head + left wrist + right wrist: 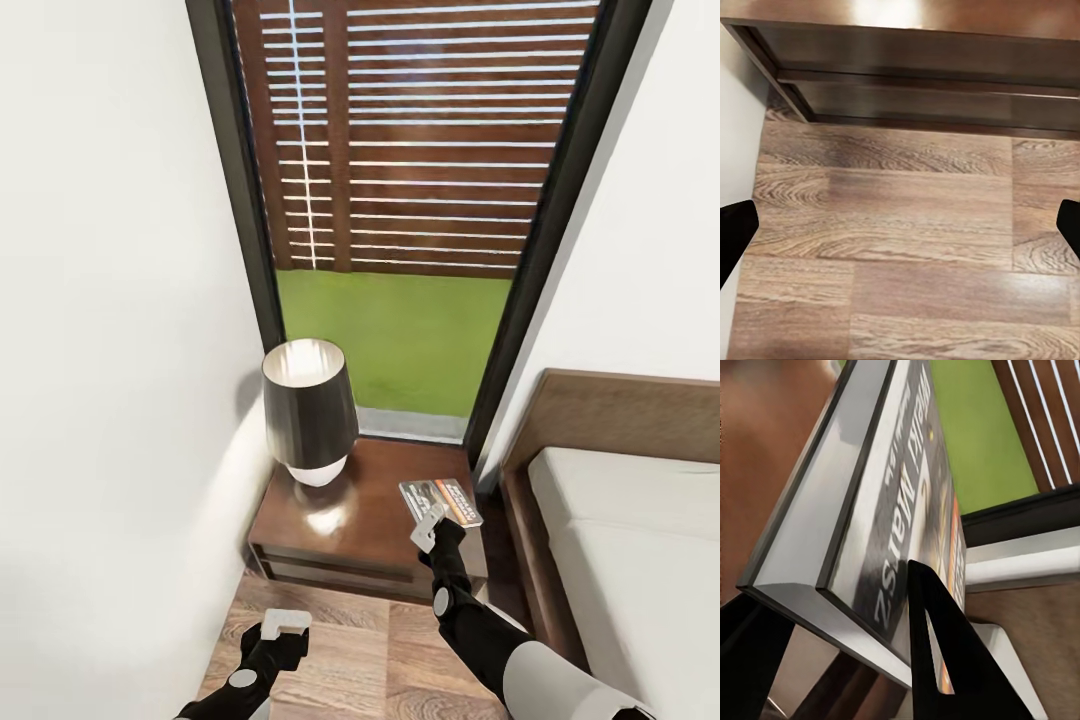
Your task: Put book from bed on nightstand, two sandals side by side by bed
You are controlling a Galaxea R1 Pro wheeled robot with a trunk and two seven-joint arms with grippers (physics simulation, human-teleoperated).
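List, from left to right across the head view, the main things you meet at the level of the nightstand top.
White wall → lamp → nightstand top → book held in the right claw → bed with its headboard and light mattress.

**Bright daylight, some shine and blur**

We see bright, even light in the room. It comes in through the tall window (400,200) beyond the right claw (428,520). The white walls (110,300) look almost washed out. The lamp (310,410) drops a soft shadow on the wall and a white shine on the nightstand (370,500) top beside the right claw. The window frame leans, bent by the wide lens. The book (900,510) between the right claw's fingers looks blurry up close.
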